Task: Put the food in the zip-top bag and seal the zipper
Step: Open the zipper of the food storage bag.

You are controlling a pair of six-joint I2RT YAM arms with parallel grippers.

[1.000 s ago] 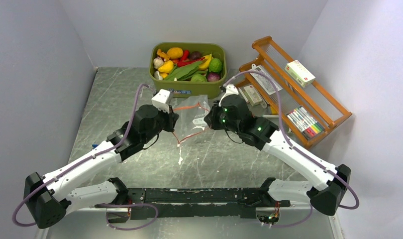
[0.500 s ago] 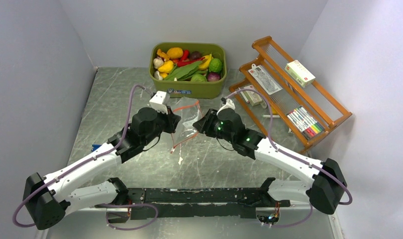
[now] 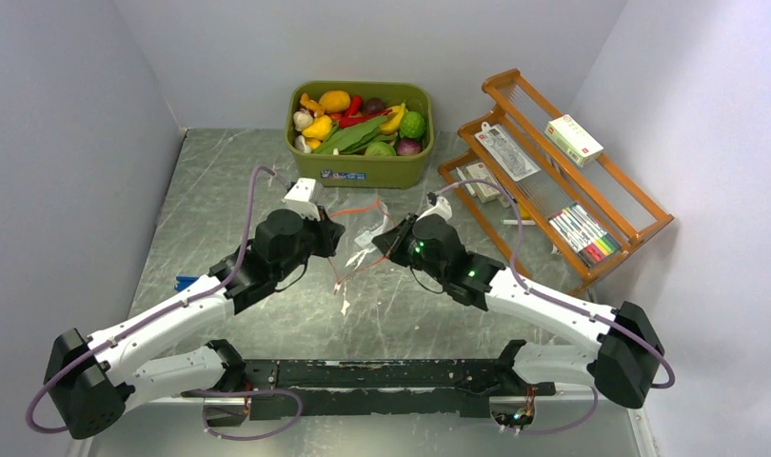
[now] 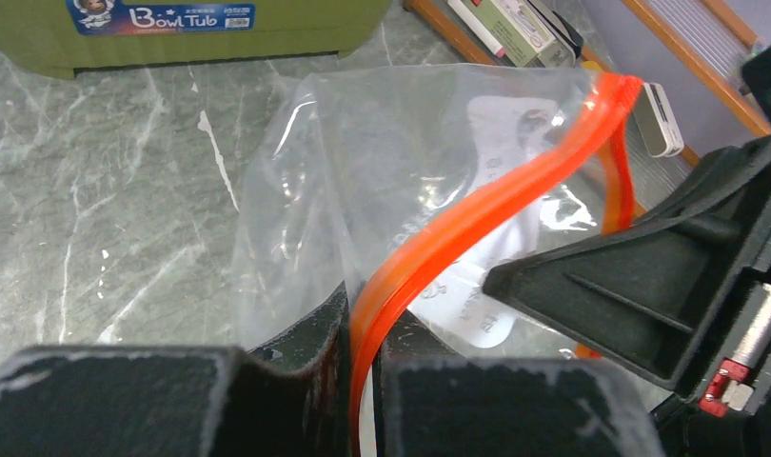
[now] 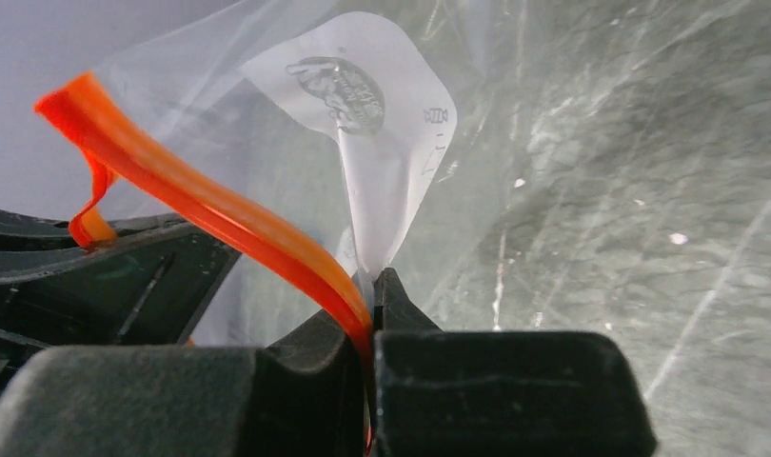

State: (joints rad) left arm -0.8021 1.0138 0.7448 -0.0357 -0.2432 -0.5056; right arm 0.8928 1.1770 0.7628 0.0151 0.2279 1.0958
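Pinching the red-orange zipper strip point(image 4: 477, 214) of the clear plastic zip-top bag point(image 4: 344, 162) at frame centre, left gripper point(image 4: 358, 357) and right gripper point(image 5: 370, 319) both clamped on it, probably to spread its mouth for colourful toy food point(image 3: 358, 124) upper centre.

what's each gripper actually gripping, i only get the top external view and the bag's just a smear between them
observer: The left wrist view shows the left gripper shut on the zipper; the orange strip runs up from between its fingers.
operator: and the right one
observer: The right wrist view shows the right gripper pinching the orange strip too.
operator: any food inside
observer: None. Only a white printed patch shows through the clear zip-top bag.
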